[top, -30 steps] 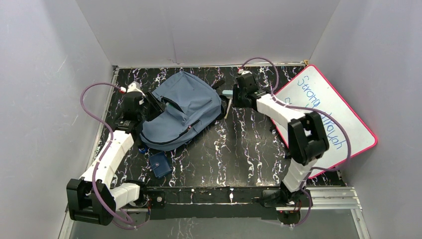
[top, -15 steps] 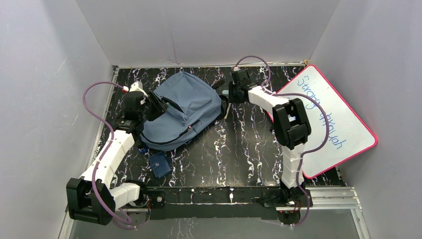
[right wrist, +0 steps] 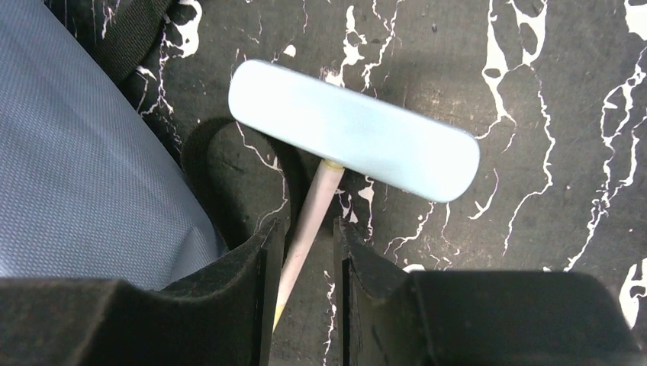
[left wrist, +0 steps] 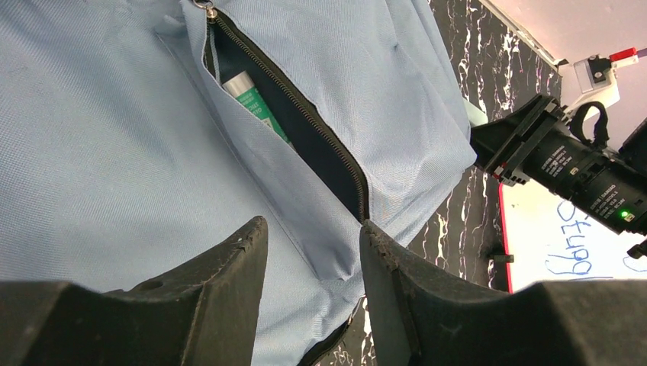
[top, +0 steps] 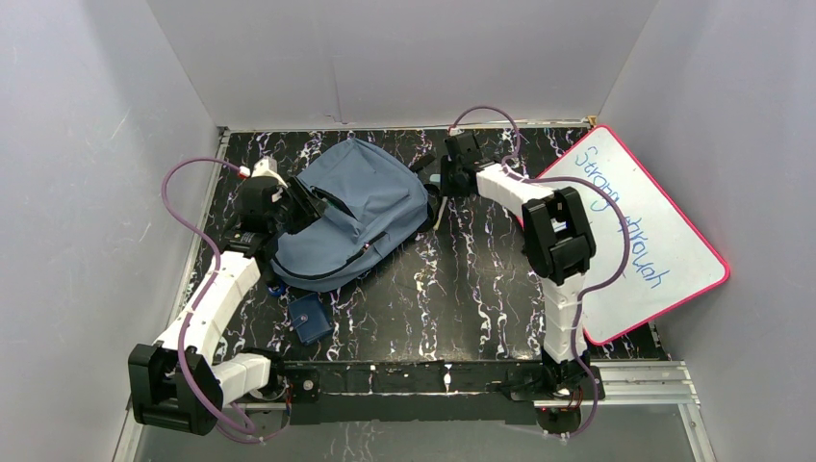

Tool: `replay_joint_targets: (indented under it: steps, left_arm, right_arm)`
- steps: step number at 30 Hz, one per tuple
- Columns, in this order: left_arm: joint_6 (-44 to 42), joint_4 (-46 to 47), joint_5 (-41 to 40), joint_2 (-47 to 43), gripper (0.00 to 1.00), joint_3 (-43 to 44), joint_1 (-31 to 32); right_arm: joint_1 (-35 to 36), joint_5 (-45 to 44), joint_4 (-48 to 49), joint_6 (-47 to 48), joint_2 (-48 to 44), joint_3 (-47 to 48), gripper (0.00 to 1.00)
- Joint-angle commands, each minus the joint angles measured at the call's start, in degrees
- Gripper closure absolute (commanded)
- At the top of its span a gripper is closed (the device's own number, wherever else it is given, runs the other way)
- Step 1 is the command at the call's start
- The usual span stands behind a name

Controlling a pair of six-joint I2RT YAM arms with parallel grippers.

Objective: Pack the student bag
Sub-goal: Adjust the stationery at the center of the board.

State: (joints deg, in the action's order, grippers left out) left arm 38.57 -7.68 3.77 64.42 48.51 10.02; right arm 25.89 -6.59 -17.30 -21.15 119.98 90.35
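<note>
One black marbled worktop (top: pixel 452 289) carries everything. At its right edge lies the whiteboard (top: pixel 664 241), well apart from the rest; likely too big to pack, so ignore it.

Next, the student bag (top: pixel 366 207) lies flat at far left-centre with its front pocket unzipped and gaping. Your left gripper (left wrist: pixel 313 229) hovers above the bag's left side. Its jaws are half apart with bag cloth below them.

A small dark-blue pouch (top: pixel 310 319) waits just beside the bag's near edge, unpacked.

Your right gripper (right wrist: pixel 307 225) is low at the bag's right side. A pale-blue oblong piece (right wrist: pixel 355 141) lies just ahead of it. The jaws sit narrowly apart astride a thin pale stick (right wrist: pixel 317 198), with a gap on one side, so not clamped; placed to close on it.

A green-and-white tube (left wrist: pixel 255 103) is already in the pocket.
</note>
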Motion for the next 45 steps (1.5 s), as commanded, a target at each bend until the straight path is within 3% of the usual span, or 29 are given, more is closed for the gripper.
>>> replay_joint_targets:
  steps: [1, 29, 39, 45]
  left_arm:
    - [-0.10, 1.25, 0.67, -0.53, 0.54, 1.07, 0.33]
    - [0.90, 1.89, 2.36, 0.79, 0.54, 0.18, 0.61]
    - [1.59, 2.19, 3.71, 2.53, 0.54, 0.90, 0.61]
    - [1.80, 2.72, 4.40, 3.57, 0.54, 1.40, 0.61]
  right_arm:
    - [-0.05, -1.71, 0.15, -0.04, 1.31, 3.67, 0.62]
    - [1.51, 0.12, -3.56, 3.91, 4.58, 2.25, 0.65]
    - [3.00, 1.62, -4.05, 7.69, -1.33, -7.45, 0.64]
    - [3.28, 5.12, -3.32, 11.50, -6.33, -14.75, 0.69]
